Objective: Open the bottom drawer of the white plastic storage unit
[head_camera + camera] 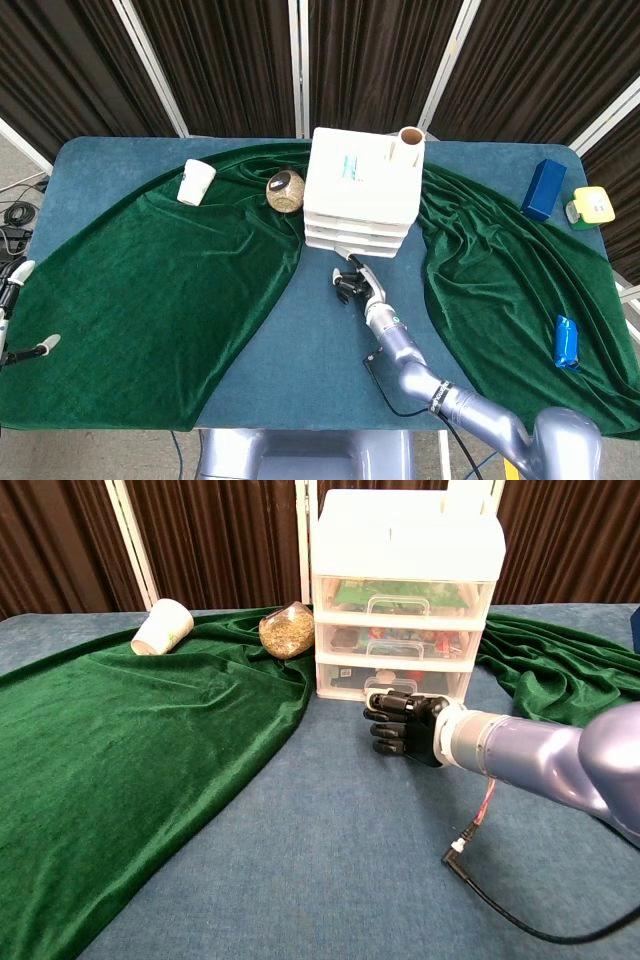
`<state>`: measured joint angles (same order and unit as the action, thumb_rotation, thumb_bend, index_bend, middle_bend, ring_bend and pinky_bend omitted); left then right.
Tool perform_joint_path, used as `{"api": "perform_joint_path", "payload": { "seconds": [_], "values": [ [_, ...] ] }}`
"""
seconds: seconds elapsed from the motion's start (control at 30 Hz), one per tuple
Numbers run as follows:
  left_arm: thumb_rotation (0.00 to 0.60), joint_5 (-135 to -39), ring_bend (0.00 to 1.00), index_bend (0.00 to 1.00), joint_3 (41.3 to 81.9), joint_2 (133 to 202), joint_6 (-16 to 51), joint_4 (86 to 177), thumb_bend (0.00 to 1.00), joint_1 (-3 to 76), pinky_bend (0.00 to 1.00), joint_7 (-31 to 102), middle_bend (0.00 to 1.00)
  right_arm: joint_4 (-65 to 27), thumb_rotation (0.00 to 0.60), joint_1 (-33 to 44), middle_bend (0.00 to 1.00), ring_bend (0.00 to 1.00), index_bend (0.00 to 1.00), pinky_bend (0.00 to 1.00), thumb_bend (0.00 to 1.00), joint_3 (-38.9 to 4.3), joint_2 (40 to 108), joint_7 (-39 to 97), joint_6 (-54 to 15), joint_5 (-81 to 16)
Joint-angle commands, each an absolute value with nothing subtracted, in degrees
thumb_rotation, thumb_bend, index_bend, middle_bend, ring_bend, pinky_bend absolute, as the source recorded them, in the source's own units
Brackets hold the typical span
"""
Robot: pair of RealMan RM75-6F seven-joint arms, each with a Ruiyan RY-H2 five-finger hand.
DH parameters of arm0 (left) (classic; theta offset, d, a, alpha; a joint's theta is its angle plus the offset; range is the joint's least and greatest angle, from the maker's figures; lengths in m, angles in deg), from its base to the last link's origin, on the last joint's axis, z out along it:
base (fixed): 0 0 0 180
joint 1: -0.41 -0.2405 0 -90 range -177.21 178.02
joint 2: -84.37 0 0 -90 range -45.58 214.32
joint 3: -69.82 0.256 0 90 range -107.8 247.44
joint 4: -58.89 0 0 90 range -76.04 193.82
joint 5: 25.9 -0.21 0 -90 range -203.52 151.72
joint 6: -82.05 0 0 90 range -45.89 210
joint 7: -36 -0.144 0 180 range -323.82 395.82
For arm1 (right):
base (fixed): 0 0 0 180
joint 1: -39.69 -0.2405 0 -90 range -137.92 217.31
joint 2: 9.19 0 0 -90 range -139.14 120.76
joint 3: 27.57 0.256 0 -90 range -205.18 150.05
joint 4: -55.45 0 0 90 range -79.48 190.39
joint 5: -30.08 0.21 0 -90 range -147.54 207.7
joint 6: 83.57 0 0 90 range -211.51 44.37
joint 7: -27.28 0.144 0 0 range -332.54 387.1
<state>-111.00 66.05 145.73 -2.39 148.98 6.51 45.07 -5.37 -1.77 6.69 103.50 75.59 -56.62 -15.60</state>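
Dark pleated curtains back a blue-covered table (100, 170) with a green velvet cloth (150, 290) draped across most of it. Right hand (403, 724) sits low on the bare blue strip, fingers curled inward with nothing visibly between them; whether a fingertip has caught the handle cannot be told. White plastic storage unit (405, 590) stands directly beyond the hand at table centre, its front facing the robot. Bottom drawer (345, 678) appears fully closed, its handle just behind the knuckles in the chest view, touching or nearly so. Judgement: the drawer's travel axis runs straight toward the robot, so the coming pull is straight back, at an angle to the forearm line. Left hand (12, 310) shows only at the left table edge, well apart, apparently holding nothing; the right is plainly nearer. Unit's lid carries a pale label with blue marks (352, 167), unreadable. Cardboard tube (411, 143) stands on the lid. No legible writing elsewhere.
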Motion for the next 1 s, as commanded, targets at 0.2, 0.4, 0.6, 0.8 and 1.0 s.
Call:
{"api": "perform_joint_path", "payload": {
  "seconds": [0.2, 0.4, 0.6, 0.8, 1.0],
  "values": [
    [0.600, -110.8, 0.00, 0.00, 66.0, 145.6, -1.9, 148.7, 0.09, 6.7, 0.00, 45.7, 0.00, -3.3, 0.600, -1.7, 0.88, 0.92, 0.14, 0.80, 0.56, 7.7, 104.4, 76.2, -57.3, -16.4],
    [0.600, -110.8, 0.00, 0.00, 66.1, 145.6, -1.6, 148.7, 0.09, 6.8, 0.00, 46.0, 0.00, -3.9, 0.600, -0.5, 0.88, 0.92, 0.14, 0.80, 0.56, 7.7, 104.5, 75.7, -55.9, -16.7],
    [0.600, -111.0, 0.00, 0.00, 66.3, 145.6, -1.5, 148.9, 0.09, 6.9, 0.00, 45.9, 0.00, -6.1, 0.600, 1.2, 0.88, 0.92, 0.14, 0.80, 0.56, 7.5, 104.3, 74.9, -53.1, -16.9],
    [0.600, -111.5, 0.00, 0.00, 66.4, 145.5, -2.0, 149.3, 0.09, 6.8, 0.00, 45.8, 0.00, -7.3, 0.600, 1.9, 0.88, 0.92, 0.14, 0.80, 0.56, 7.1, 104.1, 73.9, -52.0, -16.1],
    [0.600, -111.5, 0.00, 0.00, 66.5, 145.4, -1.8, 149.3, 0.09, 6.8, 0.00, 46.1, 0.00, -7.2, 0.600, 2.0, 0.88, 0.92, 0.14, 0.80, 0.56, 6.8, 104.3, 72.7, -52.0, -14.8]
  ]
}}
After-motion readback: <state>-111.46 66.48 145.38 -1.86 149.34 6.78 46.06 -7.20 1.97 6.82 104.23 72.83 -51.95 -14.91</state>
